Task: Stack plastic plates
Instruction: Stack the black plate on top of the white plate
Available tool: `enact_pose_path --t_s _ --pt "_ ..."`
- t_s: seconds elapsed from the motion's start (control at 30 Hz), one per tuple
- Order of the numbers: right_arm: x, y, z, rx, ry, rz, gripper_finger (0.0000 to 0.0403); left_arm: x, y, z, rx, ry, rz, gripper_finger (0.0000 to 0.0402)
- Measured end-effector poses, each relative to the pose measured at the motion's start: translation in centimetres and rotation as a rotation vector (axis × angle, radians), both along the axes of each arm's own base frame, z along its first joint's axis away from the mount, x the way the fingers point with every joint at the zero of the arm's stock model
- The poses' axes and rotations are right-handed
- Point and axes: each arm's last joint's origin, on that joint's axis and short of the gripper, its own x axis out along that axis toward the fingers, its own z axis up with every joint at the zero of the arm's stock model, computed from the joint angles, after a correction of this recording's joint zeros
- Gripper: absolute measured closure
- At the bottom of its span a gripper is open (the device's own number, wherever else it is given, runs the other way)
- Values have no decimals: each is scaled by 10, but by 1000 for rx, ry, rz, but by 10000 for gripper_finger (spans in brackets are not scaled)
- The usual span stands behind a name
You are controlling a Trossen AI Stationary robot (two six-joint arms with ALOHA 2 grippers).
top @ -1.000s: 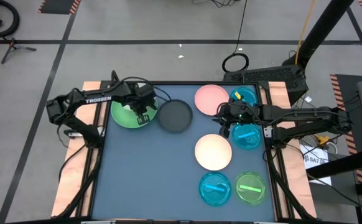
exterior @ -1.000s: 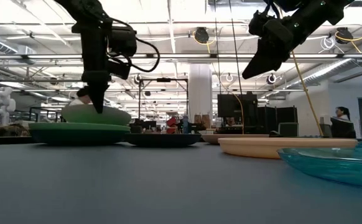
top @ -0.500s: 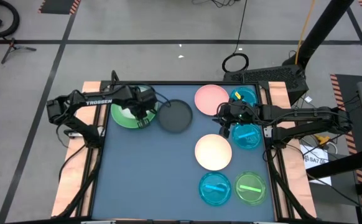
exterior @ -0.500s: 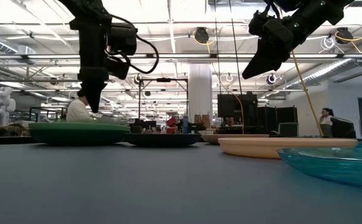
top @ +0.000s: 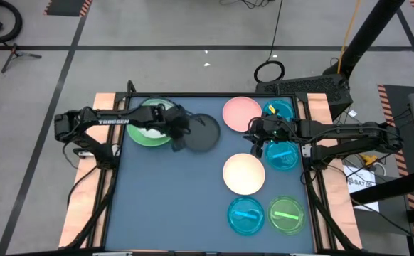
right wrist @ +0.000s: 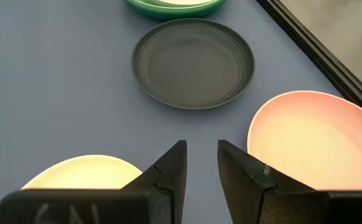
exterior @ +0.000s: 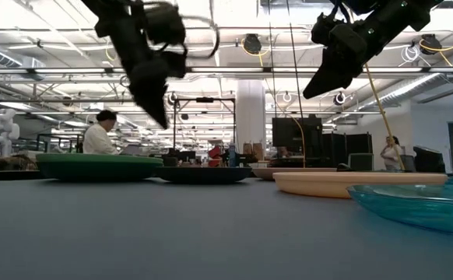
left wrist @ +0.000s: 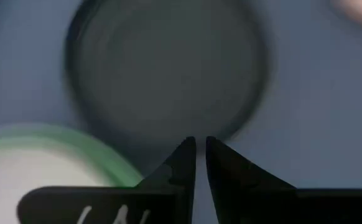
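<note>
A dark green plate (top: 139, 134) lies at the table's far left with a pale plate (left wrist: 25, 174) inside it. To its right a dark grey plate (top: 205, 135) rests flat on the blue mat. My left gripper (top: 178, 136) hangs in the air over the gap between the two, above the grey plate's (left wrist: 168, 68) near-left rim, pointing steeply down, its fingertips a narrow slit apart with nothing between them. My right gripper (top: 252, 139) waits open above the mat between the pink plate (top: 240, 112) and the cream plate (top: 244, 173).
Along the right side lie three translucent blue plates (top: 279, 110), (top: 282, 155), (top: 245, 215) and a lime one (top: 287, 215). Bare mat spreads over the near left of the table. People show in the room beyond the table.
My left gripper has let go of the pale plate, which was tilted on the green plate and now lies down inside it. The gripper has then swung toward the table's right, to the grey plate, tipping its fingers forward.
</note>
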Motion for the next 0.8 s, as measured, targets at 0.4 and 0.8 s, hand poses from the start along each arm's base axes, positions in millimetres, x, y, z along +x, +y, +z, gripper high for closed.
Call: enact_pose_path --t_s 0.4,0.8 --pt "0 0 0 0 0 0 316 39 -57 3 42 -238 -196 357" --pt "0 0 0 1 1 1 316 46 -61 -27 81 -96 -129 250"
